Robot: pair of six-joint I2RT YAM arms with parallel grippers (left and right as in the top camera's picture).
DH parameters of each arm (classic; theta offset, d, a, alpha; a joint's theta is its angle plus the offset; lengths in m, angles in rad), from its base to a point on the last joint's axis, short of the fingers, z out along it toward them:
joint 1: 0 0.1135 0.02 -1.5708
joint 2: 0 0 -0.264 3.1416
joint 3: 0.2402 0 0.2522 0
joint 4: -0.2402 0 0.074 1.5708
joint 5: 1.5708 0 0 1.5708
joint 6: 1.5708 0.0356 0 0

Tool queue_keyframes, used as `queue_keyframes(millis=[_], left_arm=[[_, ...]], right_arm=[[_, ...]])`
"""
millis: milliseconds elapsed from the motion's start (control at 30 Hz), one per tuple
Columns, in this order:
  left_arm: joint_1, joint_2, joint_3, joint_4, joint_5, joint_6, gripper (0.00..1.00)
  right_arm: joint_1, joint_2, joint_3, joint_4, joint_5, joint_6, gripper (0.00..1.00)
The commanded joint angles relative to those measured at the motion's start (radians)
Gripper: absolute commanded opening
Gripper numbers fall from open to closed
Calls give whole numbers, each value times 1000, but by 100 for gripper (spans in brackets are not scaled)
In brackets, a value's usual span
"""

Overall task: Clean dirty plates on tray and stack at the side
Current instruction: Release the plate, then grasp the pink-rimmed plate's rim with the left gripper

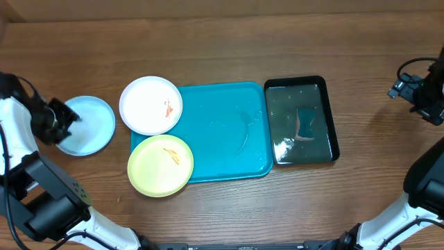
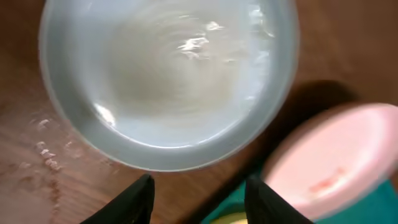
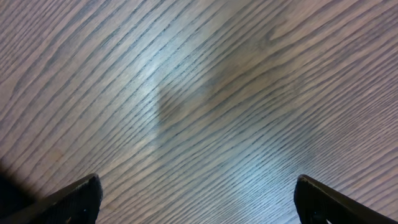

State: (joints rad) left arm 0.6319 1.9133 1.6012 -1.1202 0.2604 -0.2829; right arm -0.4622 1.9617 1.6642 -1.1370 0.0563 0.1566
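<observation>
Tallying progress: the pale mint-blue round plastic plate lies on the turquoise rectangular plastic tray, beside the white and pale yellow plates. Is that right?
No. In the overhead view the pale mint-blue round plastic plate lies on the wooden table, left of the turquoise rectangular plastic tray, beside the white plate and pale yellow plate.

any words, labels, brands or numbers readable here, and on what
None. No text shows on the white plate, mint-blue plate, yellow plate, turquoise tray, black tray or wooden table. The orange-red marks on two plates are smears, not writing.
</observation>
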Motion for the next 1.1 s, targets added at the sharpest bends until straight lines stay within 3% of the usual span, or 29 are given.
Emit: queue_keyframes(millis=[0, 133, 167, 200, 267, 333, 467, 600, 800, 1067], left_arm=[[-58, -10, 68, -32, 186, 123, 49], [-145, -10, 69, -32, 140, 122, 56], [-170, -10, 69, -32, 100, 122, 57], [-214, -10, 69, -31, 14, 117, 66], [-254, -10, 69, -28, -61, 104, 74], [-304, -9, 69, -18, -157, 103, 76], [-344, -4, 69, -14, -209, 103, 65], [-352, 0, 47, 11, -212, 103, 62], [-352, 32, 37, 40, -209, 92, 45], [-352, 143, 37, 58, -188, 92, 40]], right_arm=[[0, -28, 10, 6, 2, -1, 100], [0, -28, 10, 6, 2, -1, 100], [0, -28, 10, 6, 2, -1, 100], [0, -28, 10, 6, 2, -1, 100], [0, -28, 10, 6, 2, -1, 100], [0, -28, 10, 6, 2, -1, 100], [0, -28, 10, 6, 2, -1, 100], [0, -28, 10, 6, 2, -1, 100], [0, -28, 10, 6, 2, -1, 100], [0, -28, 10, 6, 2, -1, 100]])
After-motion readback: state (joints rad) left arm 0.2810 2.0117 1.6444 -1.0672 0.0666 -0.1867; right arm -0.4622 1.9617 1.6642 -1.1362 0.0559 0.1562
